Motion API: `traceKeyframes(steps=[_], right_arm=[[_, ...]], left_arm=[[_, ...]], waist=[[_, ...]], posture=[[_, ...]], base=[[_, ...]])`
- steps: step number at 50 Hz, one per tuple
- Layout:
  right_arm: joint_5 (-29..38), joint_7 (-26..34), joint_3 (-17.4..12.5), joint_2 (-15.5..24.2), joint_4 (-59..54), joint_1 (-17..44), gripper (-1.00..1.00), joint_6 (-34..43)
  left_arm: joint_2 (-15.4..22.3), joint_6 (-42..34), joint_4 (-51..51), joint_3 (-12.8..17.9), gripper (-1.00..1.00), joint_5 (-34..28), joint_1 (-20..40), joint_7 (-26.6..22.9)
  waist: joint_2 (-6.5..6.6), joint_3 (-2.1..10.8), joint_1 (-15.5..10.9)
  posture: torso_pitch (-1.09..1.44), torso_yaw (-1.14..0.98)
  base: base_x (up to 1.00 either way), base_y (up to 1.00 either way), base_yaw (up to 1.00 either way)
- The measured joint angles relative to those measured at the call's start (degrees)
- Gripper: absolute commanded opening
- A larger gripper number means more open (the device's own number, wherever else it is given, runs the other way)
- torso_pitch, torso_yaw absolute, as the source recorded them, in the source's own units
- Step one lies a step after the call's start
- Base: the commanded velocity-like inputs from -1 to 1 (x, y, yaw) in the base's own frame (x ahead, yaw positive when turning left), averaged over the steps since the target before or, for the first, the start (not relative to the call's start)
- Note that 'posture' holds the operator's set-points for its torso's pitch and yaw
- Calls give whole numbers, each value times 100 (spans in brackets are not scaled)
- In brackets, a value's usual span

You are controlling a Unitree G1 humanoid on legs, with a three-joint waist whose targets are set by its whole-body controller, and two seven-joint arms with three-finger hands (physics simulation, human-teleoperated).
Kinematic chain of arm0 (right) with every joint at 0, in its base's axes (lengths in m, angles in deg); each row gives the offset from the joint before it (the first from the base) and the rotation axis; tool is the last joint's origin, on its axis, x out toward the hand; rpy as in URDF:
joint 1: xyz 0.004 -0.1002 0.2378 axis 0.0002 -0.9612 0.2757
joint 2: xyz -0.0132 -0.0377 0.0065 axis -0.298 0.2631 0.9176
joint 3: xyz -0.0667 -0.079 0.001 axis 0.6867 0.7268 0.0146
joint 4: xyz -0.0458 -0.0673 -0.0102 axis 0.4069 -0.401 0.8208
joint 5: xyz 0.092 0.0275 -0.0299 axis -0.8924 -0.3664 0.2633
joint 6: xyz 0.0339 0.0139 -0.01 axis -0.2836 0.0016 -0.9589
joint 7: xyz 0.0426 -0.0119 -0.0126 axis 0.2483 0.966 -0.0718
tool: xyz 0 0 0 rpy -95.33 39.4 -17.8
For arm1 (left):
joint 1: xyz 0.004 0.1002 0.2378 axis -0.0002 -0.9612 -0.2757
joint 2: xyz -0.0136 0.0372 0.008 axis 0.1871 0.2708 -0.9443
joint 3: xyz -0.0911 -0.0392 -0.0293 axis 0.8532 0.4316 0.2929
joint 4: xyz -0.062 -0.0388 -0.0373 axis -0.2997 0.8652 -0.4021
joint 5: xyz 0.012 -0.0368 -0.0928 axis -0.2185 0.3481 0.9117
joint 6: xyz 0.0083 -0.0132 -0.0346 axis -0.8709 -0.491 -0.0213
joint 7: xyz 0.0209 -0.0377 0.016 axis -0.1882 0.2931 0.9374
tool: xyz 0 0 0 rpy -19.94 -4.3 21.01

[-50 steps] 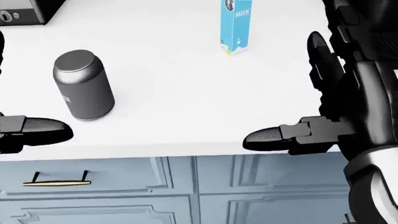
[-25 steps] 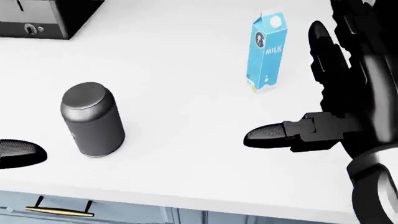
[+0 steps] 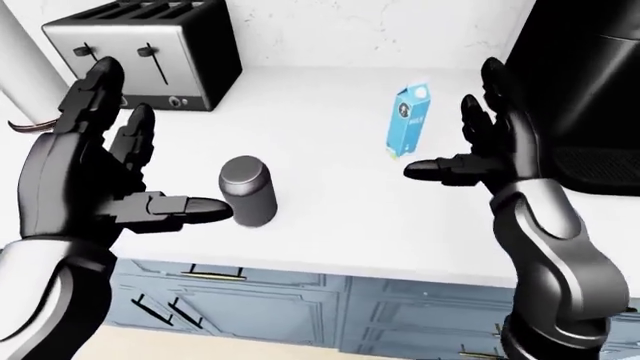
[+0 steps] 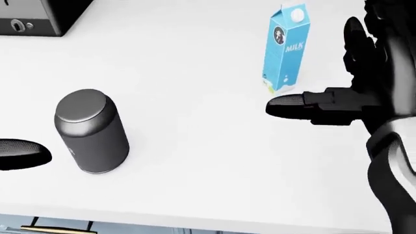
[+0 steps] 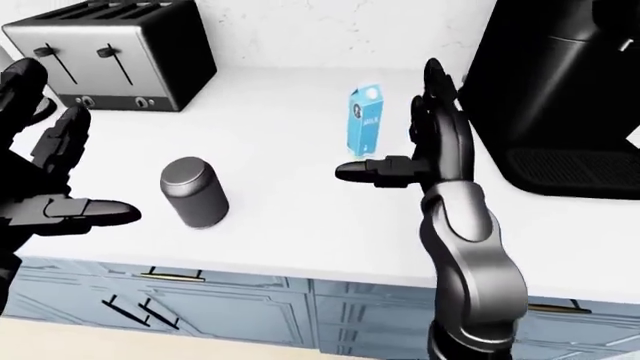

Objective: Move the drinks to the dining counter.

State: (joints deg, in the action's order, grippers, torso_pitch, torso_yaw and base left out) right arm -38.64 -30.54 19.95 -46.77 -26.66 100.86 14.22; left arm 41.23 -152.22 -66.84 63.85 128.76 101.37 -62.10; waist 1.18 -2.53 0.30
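A dark grey can (image 3: pixel 247 190) stands upright on the white counter (image 3: pixel 330 217). A blue milk carton (image 3: pixel 408 121) stands upright further up and to the right. My left hand (image 3: pixel 130 169) is open, fingers spread, its thumb tip just left of the can and apart from it. My right hand (image 3: pixel 465 135) is open, palm facing the carton from the right, thumb pointing left below the carton's base. Neither hand touches a drink. In the head view the can (image 4: pixel 91 131) sits lower left and the carton (image 4: pixel 285 47) upper right.
A silver toaster (image 3: pixel 145 56) stands at the upper left of the counter. A large black appliance (image 3: pixel 585 82) stands at the right, close behind my right hand. Blue cabinet drawers with gold handles (image 3: pixel 215 275) run below the counter edge.
The head view has shifted, so counter, can and carton sit lower and the cabinet fronts have dropped mostly out of view. My right hand has closed in on the carton.
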Motion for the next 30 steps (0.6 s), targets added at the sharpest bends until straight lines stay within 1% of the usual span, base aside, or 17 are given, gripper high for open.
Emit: traceKeyframes(steps=[3,7,10,14,19,24,30], right_arm=[[182,-38,173,-9,-522,301,100,-152],[607,-100,514,-204,-1292,570,100,-522],[872,-107,626,-305,-1744,756,100,-691],[1134,-111,624,-367,-2184,973,100,-884],[1384,-187,614,-385,-3188,1253,100,-1435],[1470,-272,589,-396,-4033,1464,100,-1847],[1560,-396,646,-370,-5103,1841,100,-2341]], left_arm=[[94,-3,-35,19,100,213,21,154],[163,98,-57,-32,100,395,-47,287],[229,141,-11,-30,100,511,-53,334],[303,199,15,24,100,626,-74,442],[369,314,38,22,100,711,-132,484],[365,371,54,-4,100,685,-185,473],[331,412,39,-24,100,605,-245,392]], waist=[[17,5,13],[45,-2,24],[63,-23,13],[78,-33,13],[90,-17,29],[109,-30,29],[133,-31,37]], posture=[[0,0],[0,0],[0,0],[0,0],[0,0],[0,0],[0,0]], base=[[0,0,0],[0,0,0],[0,0,0],[0,0,0],[0,0,0],[0,0,0],[0,0,0]])
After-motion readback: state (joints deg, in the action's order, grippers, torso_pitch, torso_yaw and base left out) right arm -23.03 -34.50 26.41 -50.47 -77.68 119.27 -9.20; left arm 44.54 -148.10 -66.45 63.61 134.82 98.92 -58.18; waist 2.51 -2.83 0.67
